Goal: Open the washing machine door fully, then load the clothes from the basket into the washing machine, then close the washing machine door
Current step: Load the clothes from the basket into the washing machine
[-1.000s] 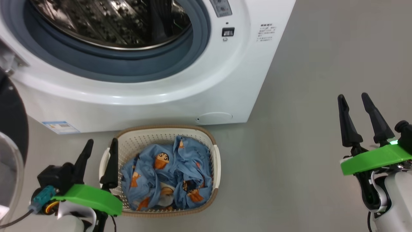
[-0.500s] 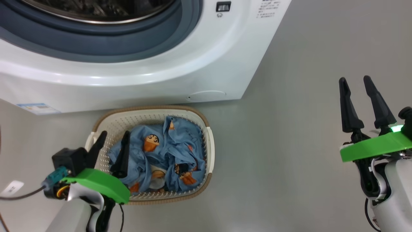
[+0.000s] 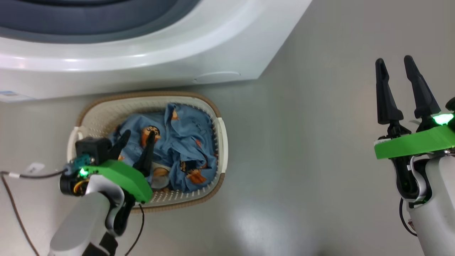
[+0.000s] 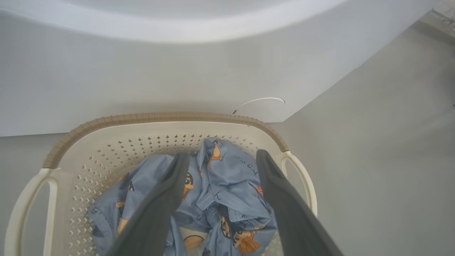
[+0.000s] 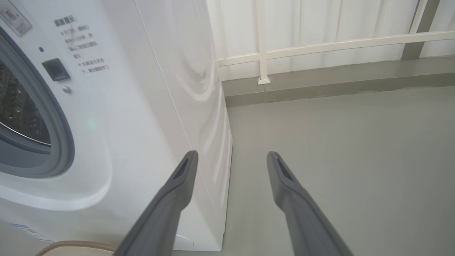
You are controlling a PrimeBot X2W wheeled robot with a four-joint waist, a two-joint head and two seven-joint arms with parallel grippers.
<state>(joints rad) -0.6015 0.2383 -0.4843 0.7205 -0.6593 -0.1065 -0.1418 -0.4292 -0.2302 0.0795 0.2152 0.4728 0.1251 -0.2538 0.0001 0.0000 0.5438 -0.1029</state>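
The big white front-loading washing machine (image 3: 142, 60) shows its grey-sealed drum mouth (image 5: 17, 113) uncovered, so the door-opening step looks done and loading is in hand. Just before it on the grey floor (image 3: 302, 142) sits the small cream perforated plastic basket (image 3: 149, 95) with a brown woven-look rim, holding the crumpled light blue cartoon-print clothes (image 3: 188, 142). The left gripper (image 3: 138, 134) hangs over the heap, fingers spread wide and empty; whether the tips touch cloth is hard to tell. The right gripper (image 3: 394, 61) hovers well aside, equally wide, holding nothing. Next it should sink into the heap and pinch a thick fold.
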